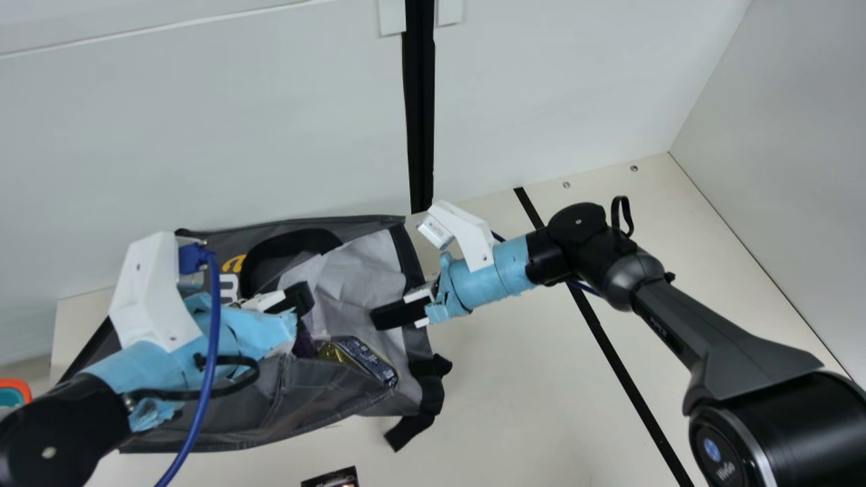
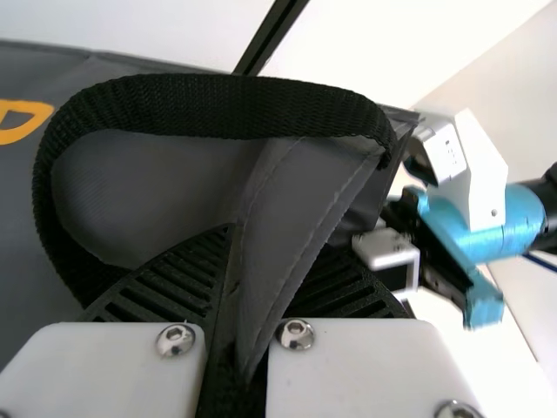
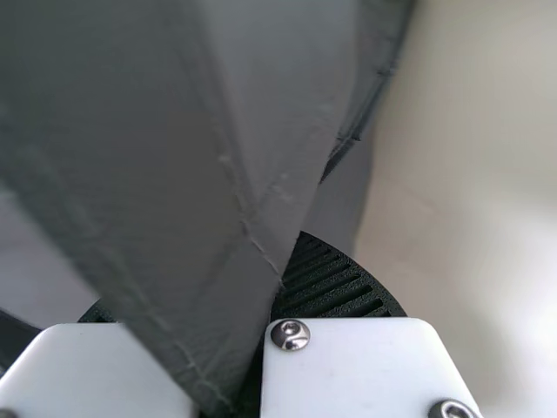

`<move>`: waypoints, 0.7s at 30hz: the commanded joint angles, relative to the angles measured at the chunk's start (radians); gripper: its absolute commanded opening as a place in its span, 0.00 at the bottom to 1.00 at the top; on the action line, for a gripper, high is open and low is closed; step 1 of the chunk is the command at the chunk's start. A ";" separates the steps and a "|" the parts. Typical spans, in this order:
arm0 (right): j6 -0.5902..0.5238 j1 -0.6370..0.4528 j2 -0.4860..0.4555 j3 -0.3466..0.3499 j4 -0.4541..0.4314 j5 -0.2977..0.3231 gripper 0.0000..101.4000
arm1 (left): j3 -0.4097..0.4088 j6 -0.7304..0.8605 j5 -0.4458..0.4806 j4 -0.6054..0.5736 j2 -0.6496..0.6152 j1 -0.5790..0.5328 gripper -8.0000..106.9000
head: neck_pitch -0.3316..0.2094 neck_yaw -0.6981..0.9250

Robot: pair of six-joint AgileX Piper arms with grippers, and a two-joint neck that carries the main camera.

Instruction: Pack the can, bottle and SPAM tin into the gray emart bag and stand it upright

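Left gripper [image 1: 303, 297]: fingers closed on a fold of the gray emart bag [image 1: 270, 406]. Right gripper [image 1: 376, 319]: fingers pinching gray fabric at the bag's side. Black strap handle [image 1: 291, 243] loops just beyond left fingers. SPAM tin [image 1: 365, 358] inside bag, near and below both fingers, purple item [image 1: 306, 342] beside it; can't tell what that is.

The gray emart bag [image 1: 237, 416] pairs gray fabric with black edging [image 1: 409, 260] — its print [image 2: 24, 120] orange-yellow and white. Its handle [image 2: 218, 100] is black, the SPAM tin [image 1: 369, 360] dark blue and yellow. The cream surface [image 1: 521, 406] carries a black stripe [image 1: 626, 372]; the 2 arms' wrappings [image 1: 497, 274] are light blue — the cable [image 1: 214, 325] deeper blue.
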 commanded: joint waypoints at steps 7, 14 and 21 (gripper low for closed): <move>-0.009 0.004 -0.107 0.082 0.063 0.003 0.00 | -0.040 -0.028 -0.044 0.025 -0.003 -0.034 0.00 | -0.023 -0.001; 0.005 0.000 -0.192 0.117 0.103 0.003 0.00 | -0.075 -0.100 -0.071 0.104 -0.012 -0.073 0.00 | -0.023 -0.001; 0.037 -0.006 -0.272 0.128 0.138 0.003 0.00 | -0.098 -0.175 -0.088 0.186 -0.022 -0.106 0.00 | -0.023 -0.001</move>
